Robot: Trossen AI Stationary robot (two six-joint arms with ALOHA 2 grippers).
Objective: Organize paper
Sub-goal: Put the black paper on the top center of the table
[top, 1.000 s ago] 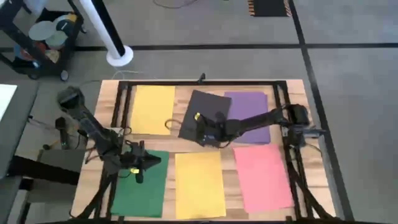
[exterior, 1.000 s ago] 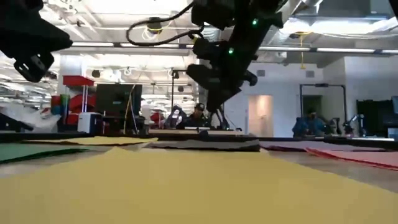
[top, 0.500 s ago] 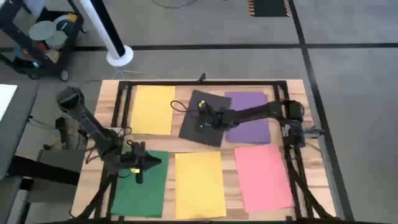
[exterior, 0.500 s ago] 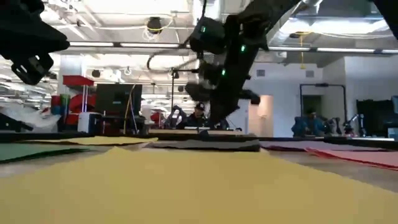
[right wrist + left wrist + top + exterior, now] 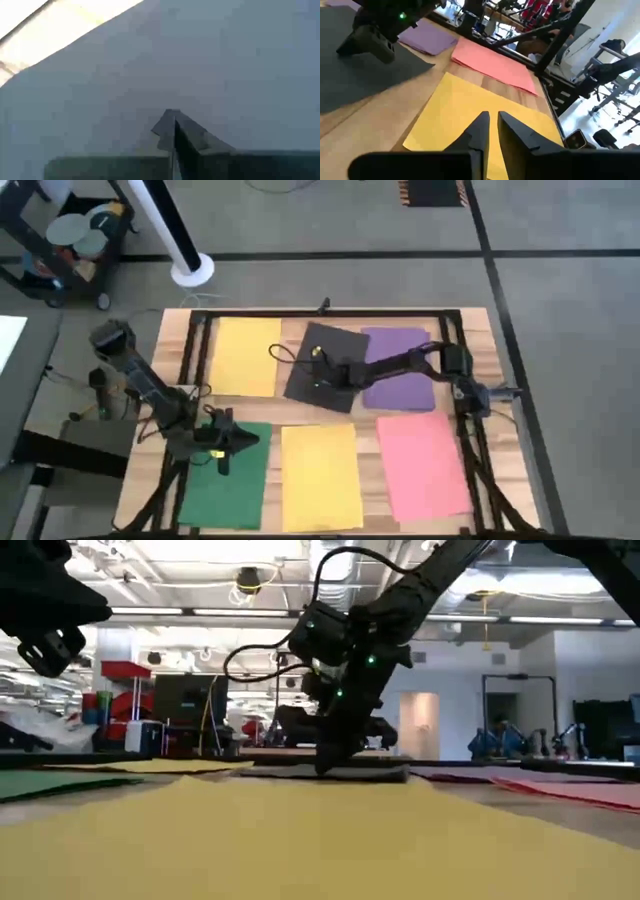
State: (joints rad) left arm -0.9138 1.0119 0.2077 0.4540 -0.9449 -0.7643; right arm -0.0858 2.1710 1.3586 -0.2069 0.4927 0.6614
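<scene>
Six paper sheets lie flat on the wooden table: yellow [image 5: 245, 357], dark grey [image 5: 340, 345] and purple [image 5: 400, 370] along the far side, green [image 5: 228, 480], yellow [image 5: 320, 477] and pink [image 5: 422, 465] along the near side. The dark grey sheet lies askew. My right gripper [image 5: 317, 376] is shut, its tips down on that sheet [image 5: 225, 60]. My left gripper [image 5: 222, 450] hovers over the green sheet's far edge, its fingers [image 5: 493, 120] a narrow gap apart with nothing between them. My right gripper has its shut fingertips [image 5: 322, 768] on the top face of the dark grey sheet [image 5: 150, 90], near the sheet's middle. The fingers slant down from the table's right side. The sheet lies flat on the table under them.
A black metal frame [image 5: 320, 311] runs round the table's edges. Bare wood strips show between the sheets. Beyond the table stand a white pole on a round base [image 5: 190, 270] and a cart [image 5: 60, 240]; people sit in the room behind [image 5: 318, 725].
My right gripper has come down and gone toward the table's far left, from above the near part of the dark grey sheet onto that sheet. It has stayed shut.
</scene>
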